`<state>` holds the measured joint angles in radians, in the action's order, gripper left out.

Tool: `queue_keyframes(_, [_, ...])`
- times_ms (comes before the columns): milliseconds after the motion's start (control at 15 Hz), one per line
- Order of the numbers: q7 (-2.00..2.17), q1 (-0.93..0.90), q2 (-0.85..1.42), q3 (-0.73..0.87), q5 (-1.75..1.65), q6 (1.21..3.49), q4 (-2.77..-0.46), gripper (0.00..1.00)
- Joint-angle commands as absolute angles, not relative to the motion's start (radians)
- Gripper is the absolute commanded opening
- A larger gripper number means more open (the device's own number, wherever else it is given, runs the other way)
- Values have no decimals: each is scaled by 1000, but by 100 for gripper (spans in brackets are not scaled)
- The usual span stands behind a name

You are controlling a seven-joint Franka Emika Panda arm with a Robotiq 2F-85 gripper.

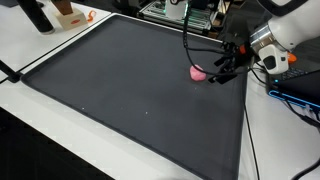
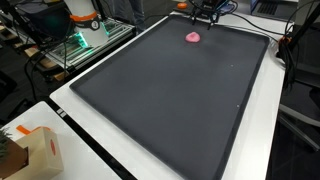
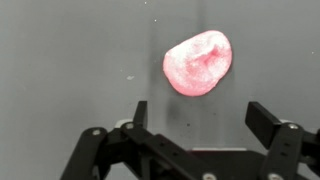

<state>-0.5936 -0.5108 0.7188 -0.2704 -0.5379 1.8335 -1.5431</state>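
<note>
Pink lump (image 1: pixel 198 72), soft-looking and rounded, lies on the dark mat (image 1: pixel 130 90) that covers most of the white counter (image 1: pixel 25 48), close to the mat's far edge in an exterior view. The claw (image 1: pixel 222 68) hangs just beside it, on the arm's side, tilted down toward the mat. Its fingers stand apart with nothing between them. Whether a fingertip touches the lump cannot be told at this size. A black cable loops in front.

In an exterior view from across the counter (image 2: pixel 262 115), the pink lump (image 2: pixel 192 37) again sits near the far edge of the dark mat (image 2: pixel 170 100). The claw (image 2: pixel 203 17) is just beyond it, nearer that edge, small and dark against the clutter. A cardboard box (image 2: pixel 40 150) stands well apart at the near corner.

In the wrist view the claw (image 3: pixel 200 115) comes in from the bottom with both fingers (image 3: pixel 262 118) spread wide and empty. The pink lump (image 3: pixel 198 63) lies ahead of the fingertips, not between them, roughly on the midline of the gap. Its long axis runs slantwise, from lower left to upper right, so it is neither square across the gap nor in line with it. A strip of bare mat shows between lump and fingertips, so they are near but not touching.
</note>
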Motion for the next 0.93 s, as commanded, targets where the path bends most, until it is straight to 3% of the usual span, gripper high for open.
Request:
queue_keyframes(0, [-621,-499,707,-285,-540,1823,-1573,100])
queue_keyframes(867, [-606,-453,659,-289,-464,1791,-1561,100])
